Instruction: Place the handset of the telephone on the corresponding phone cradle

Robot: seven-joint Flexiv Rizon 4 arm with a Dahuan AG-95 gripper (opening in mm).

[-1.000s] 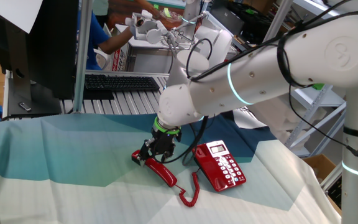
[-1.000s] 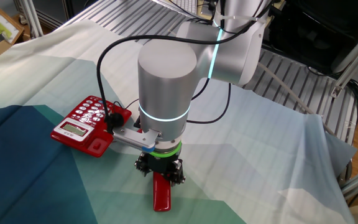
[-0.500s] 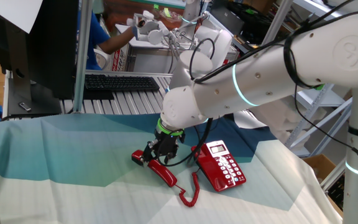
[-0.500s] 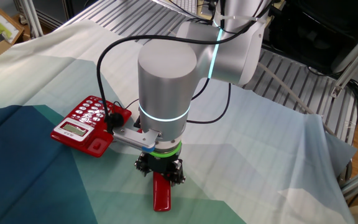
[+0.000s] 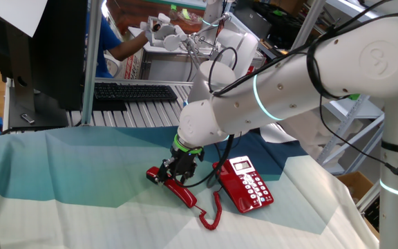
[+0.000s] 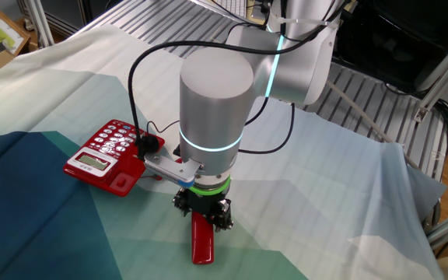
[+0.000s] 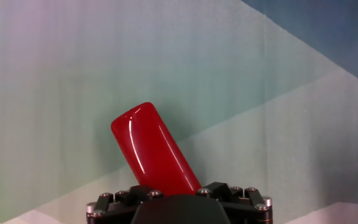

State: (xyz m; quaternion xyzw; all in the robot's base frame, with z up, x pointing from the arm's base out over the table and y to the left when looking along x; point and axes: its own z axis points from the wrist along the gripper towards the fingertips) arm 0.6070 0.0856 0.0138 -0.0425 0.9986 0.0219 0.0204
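Note:
The red handset (image 5: 184, 195) lies on the cloth left of the red telephone (image 5: 246, 183), and its coiled cord (image 5: 211, 211) curls to the phone's front. My gripper (image 5: 173, 171) is down on the handset's far half, jaws on either side, not yet shut on it. In the other fixed view the handset's free end (image 6: 202, 239) sticks out below the gripper (image 6: 201, 218), right of the telephone (image 6: 103, 154). The phone cradle (image 5: 226, 181) beside the white buttons holds nothing. The hand view shows the handset (image 7: 151, 149) running out from between my fingers (image 7: 219, 188).
A black keyboard (image 5: 133, 91) and a dark monitor (image 5: 47, 48) stand at the back on the slatted metal bench (image 6: 364, 101). A person in blue (image 5: 112, 41) works behind it. The cloth's edge falls off at the right (image 5: 344, 207).
The arm's upper links have shifted slightly. The gripper and handset stay in the same spot on the cloth.

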